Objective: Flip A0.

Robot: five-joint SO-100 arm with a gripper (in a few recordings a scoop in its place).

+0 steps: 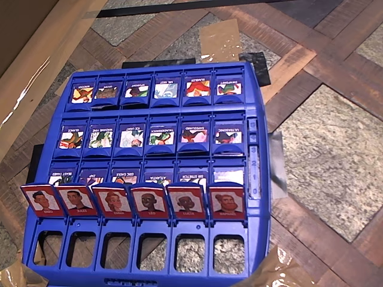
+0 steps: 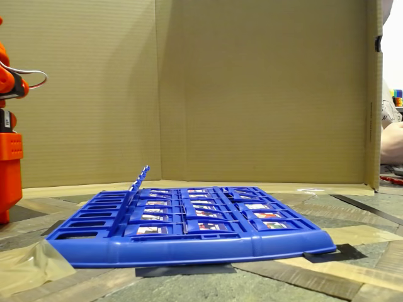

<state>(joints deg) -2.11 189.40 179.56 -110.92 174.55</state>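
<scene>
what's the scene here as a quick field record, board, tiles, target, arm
board: blue flip-tile game board, flat on a patterned floor, edges taped
standing tiles: six red-framed portrait tiles in the row nearest the camera in the overhead view
flat tiles: three rows lying down, cartoon backs up
target: A0, leftmost standing tile, upright, not flipped
arm: orange arm at the left edge of the fixed view, away from the board
backdrop: cardboard wall
</scene>
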